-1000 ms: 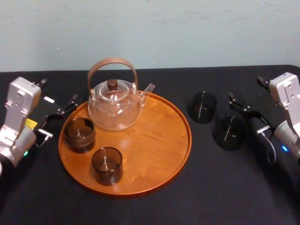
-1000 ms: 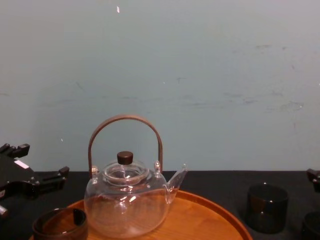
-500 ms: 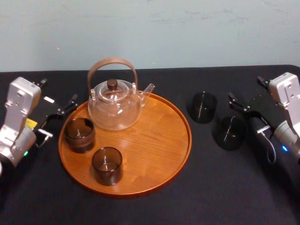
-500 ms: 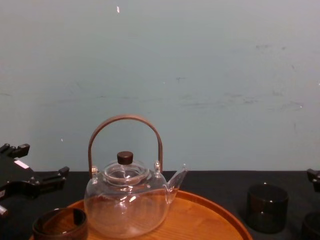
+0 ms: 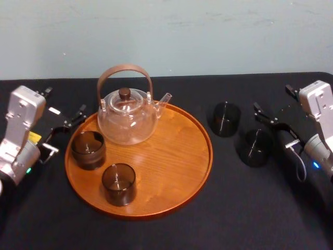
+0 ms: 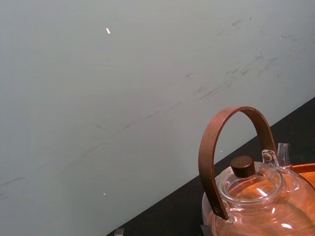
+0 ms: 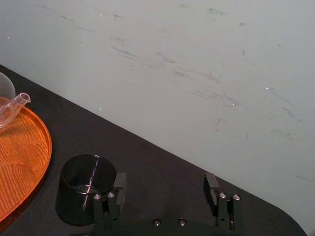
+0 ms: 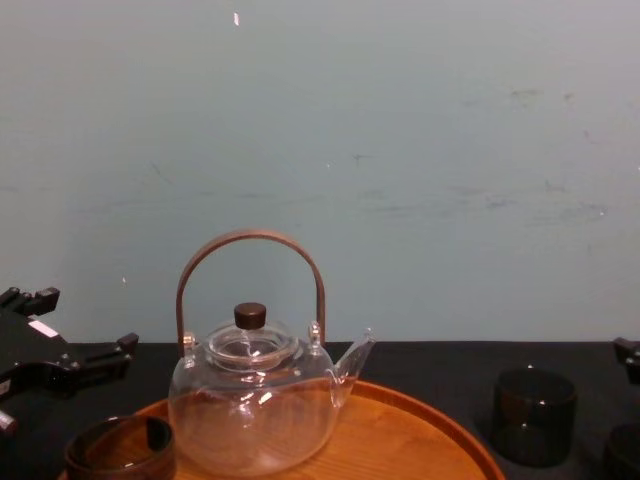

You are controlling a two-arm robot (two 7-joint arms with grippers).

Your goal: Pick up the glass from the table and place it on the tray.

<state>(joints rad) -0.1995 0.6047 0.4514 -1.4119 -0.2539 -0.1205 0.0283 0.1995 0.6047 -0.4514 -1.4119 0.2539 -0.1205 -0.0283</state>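
Two dark smoked glasses stand on the black table to the right of the tray: a farther glass and a nearer glass. The round orange-brown tray carries a clear glass teapot and two more dark glasses. My right gripper hovers open just right of the table's glasses, with nothing between its fingers. At the tray's left side, my left gripper is open and holds nothing.
The teapot's tall brown handle rises over the tray's back left. A pale wall runs along the table's far edge. Bare black cloth lies in front of the tray and the glasses.
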